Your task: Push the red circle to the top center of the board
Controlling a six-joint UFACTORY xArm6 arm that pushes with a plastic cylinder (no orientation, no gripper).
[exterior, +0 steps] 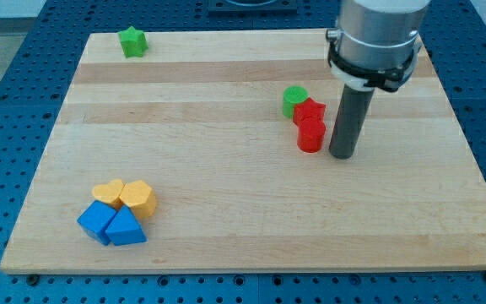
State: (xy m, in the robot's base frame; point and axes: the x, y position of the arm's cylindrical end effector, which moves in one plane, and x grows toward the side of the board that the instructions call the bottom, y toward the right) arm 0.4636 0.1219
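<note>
The red circle [310, 135], a short smooth cylinder, stands on the table [226, 186] in its right half, nearer the top edge than the bottom edge and well short of the top centre. Touching it on the side toward the top edge is a second red block [311, 111] of a lobed, star-like shape, and touching that one in turn is a green circle [294, 100], so the 3 form a tight row slanting toward the top edge.

My tip [342, 155] rests on the table just beside the red circle, on the side toward the right edge, with a thin gap showing between them. The end effector is a plain dark rod under a grey metal collar; it has no jaws and holds nothing.

A green star [132, 41] sits alone at the top left corner. Near the bottom left corner 4 blocks huddle together: a yellow heart [108, 192], a yellow hexagon [138, 199], a blue cube [98, 221] and a blue triangle [126, 228].

The table is pale wood in long glued strips, lying on a blue perforated surface [7, 76].
</note>
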